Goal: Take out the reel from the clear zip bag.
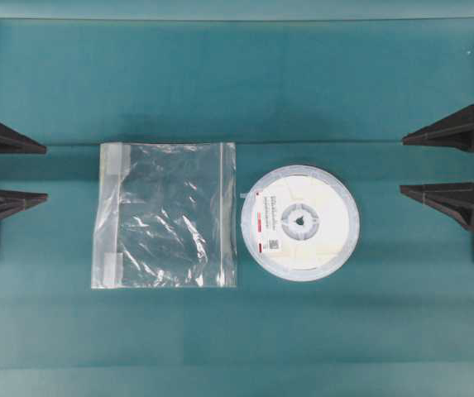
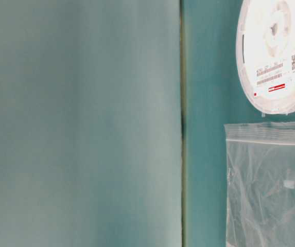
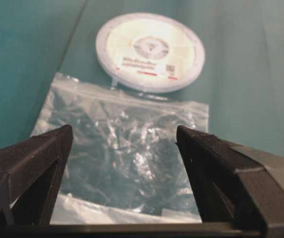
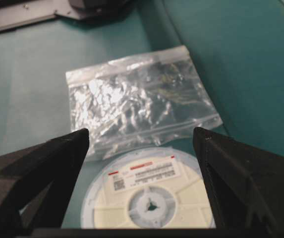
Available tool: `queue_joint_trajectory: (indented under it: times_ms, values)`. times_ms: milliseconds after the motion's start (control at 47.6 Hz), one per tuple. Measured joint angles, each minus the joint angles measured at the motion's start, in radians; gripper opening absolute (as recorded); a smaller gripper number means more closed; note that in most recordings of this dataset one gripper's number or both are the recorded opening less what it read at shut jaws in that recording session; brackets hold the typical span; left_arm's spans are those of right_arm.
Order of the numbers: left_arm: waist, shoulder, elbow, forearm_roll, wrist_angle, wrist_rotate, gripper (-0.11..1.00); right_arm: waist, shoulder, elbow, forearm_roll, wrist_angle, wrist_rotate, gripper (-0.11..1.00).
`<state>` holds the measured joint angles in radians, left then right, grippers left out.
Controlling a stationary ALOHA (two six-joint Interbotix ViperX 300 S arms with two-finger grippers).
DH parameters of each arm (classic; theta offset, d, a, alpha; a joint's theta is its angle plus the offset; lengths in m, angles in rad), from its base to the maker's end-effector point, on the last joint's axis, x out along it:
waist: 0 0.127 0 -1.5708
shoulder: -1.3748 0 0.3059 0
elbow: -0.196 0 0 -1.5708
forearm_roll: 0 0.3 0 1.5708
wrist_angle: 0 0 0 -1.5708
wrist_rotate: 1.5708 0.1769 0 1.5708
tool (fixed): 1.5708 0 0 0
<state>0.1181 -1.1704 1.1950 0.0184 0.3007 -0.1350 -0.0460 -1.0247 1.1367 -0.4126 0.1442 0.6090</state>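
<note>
2 grippers, left point(image 1: 9, 169) and right point(image 1: 439, 163), fingers apart, holding nothing | reel point(image 1: 300, 223) lies right of bag point(image 1: 166, 215), outside it | we judge removal done; next only retreat.

White reel point(image 1: 300, 224), red-marked label point(image 1: 263, 222); clear, perhaps tape-patched bag point(image 1: 166, 215); teal table point(image 1: 220, 83)

You have bare teal table point(image 1: 237, 91) all around the reel point(image 1: 300, 223) and the clear zip bag point(image 1: 166, 215), which lie just beside each other.
</note>
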Motion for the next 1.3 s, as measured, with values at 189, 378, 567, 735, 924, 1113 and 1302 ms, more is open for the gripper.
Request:
queue_joint_trajectory:
  times_ms: [189, 378, 567, 735, 924, 1113, 1302]
  values:
    - [0.000, 0.000, 0.000, 0.000, 0.000, -0.002, 0.92, 0.002, 0.000, 0.002, 0.002, 0.002, 0.000, 0.92]
    - [0.000, 0.000, 0.000, 0.000, 0.000, -0.002, 0.92, 0.000, 0.000, 0.002, 0.002, 0.000, 0.000, 0.92]
    - [0.000, 0.000, -0.002, 0.000, 0.000, -0.002, 0.92, 0.000, 0.000, 0.003, 0.002, 0.002, 0.000, 0.92]
    - [0.000, -0.002, 0.000, 0.000, 0.000, -0.002, 0.92, 0.002, 0.000, 0.002, 0.000, 0.011, 0.002, 0.92]
    - [-0.002, 0.000, 0.000, -0.002, 0.000, -0.002, 0.92, 0.000, 0.000, 0.002, 0.002, 0.014, 0.002, 0.92]
    - [-0.002, -0.002, 0.000, 0.000, 0.000, -0.002, 0.92, 0.002, 0.000, 0.002, 0.002, 0.015, 0.000, 0.92]
    - [0.000, 0.000, 0.000, 0.000, 0.000, -0.005, 0.91, 0.002, 0.000, 0.005, 0.002, 0.014, 0.000, 0.92]
